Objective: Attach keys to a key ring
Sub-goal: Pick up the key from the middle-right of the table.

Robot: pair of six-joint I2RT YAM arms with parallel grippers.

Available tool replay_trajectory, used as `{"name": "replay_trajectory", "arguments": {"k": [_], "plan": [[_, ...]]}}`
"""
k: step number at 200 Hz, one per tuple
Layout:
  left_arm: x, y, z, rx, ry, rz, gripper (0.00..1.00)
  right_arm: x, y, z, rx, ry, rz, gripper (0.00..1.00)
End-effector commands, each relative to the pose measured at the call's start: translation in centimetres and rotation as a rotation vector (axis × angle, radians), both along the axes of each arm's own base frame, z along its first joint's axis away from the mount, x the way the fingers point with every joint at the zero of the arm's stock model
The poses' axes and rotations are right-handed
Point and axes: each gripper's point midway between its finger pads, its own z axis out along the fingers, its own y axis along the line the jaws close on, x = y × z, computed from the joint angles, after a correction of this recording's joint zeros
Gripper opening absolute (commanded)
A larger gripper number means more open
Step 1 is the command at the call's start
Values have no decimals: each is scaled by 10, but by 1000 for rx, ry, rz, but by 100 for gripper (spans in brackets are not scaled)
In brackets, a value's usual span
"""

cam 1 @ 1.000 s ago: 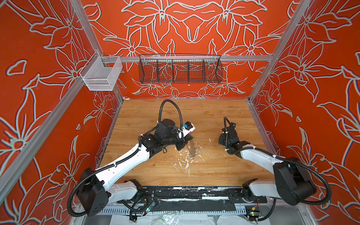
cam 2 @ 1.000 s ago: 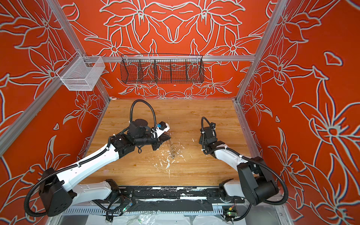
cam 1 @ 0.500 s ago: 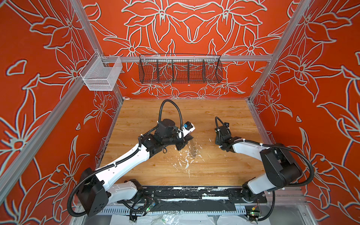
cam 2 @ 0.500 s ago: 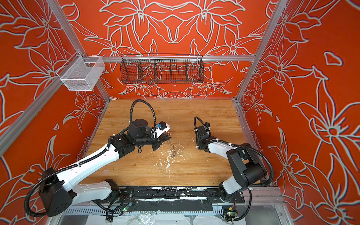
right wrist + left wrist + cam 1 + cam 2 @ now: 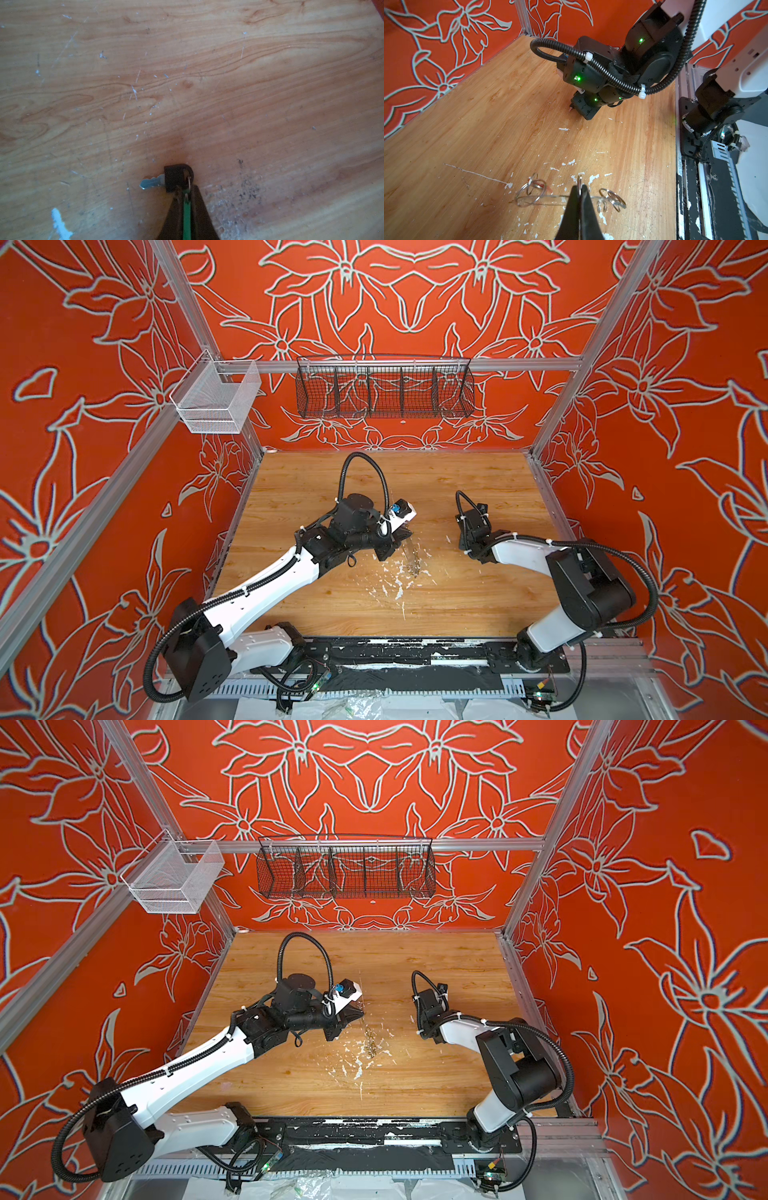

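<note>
In the left wrist view my left gripper [image 5: 579, 187] is shut on a small wire split ring at the rim of the key ring [image 5: 550, 200], a pale flat hoop seen nearly edge-on over the table. More split rings [image 5: 612, 199] hang along its rim. An orange-red tag [image 5: 546, 187] shows among the rings at one end. In both top views the key ring [image 5: 412, 562] [image 5: 370, 1042] lies just below my left gripper [image 5: 406, 536]. In the right wrist view my right gripper [image 5: 186, 189] is shut on the green tag [image 5: 186, 216] of a key with a black head [image 5: 174, 178] and silver blade [image 5: 150, 183].
White paint flecks [image 5: 395, 589] scatter the wooden table [image 5: 316, 481] in front of the key ring. A black wire basket [image 5: 384, 385] and a clear bin [image 5: 216, 398] hang on the back frame. The right arm's wrist [image 5: 473, 526] sits low, to the right of the key ring.
My right gripper has closed on the green tag and its wrist has shifted a little left while the elbow swung left. The left arm and key ring have stayed put.
</note>
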Motion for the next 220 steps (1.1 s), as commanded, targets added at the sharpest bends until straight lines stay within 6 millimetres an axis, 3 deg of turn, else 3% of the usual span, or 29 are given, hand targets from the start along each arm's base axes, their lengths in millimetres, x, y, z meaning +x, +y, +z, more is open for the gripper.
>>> {"name": "replay_trajectory", "arguments": {"k": [1,26,76,92,101,124,148,188,206,220], "plan": [[0,-2,14,-34,-43,-14,0,5,0,4,-20,-6,-20,5],[0,-2,14,-33,-42,-16,0,4,-2,5,-22,-5,-27,0],[0,-3,11,-26,-45,-23,0,-4,-1,22,-6,-10,1,0],[2,-3,8,-16,-52,-25,0,-7,15,34,58,-30,118,0],[3,-3,6,-10,-58,-20,0,-9,38,46,139,-66,255,0],[3,-3,5,-7,-74,-23,0,-41,107,83,309,-239,731,0],[0,-3,6,-10,-91,-36,0,-89,149,124,338,-464,1084,0],[-3,0,5,-6,-143,-32,0,-126,166,144,309,-687,1319,0],[0,3,3,-1,-171,-4,0,-157,175,144,258,-758,1526,0],[2,6,4,-3,-187,12,0,-161,172,148,232,-777,1526,0]]}}
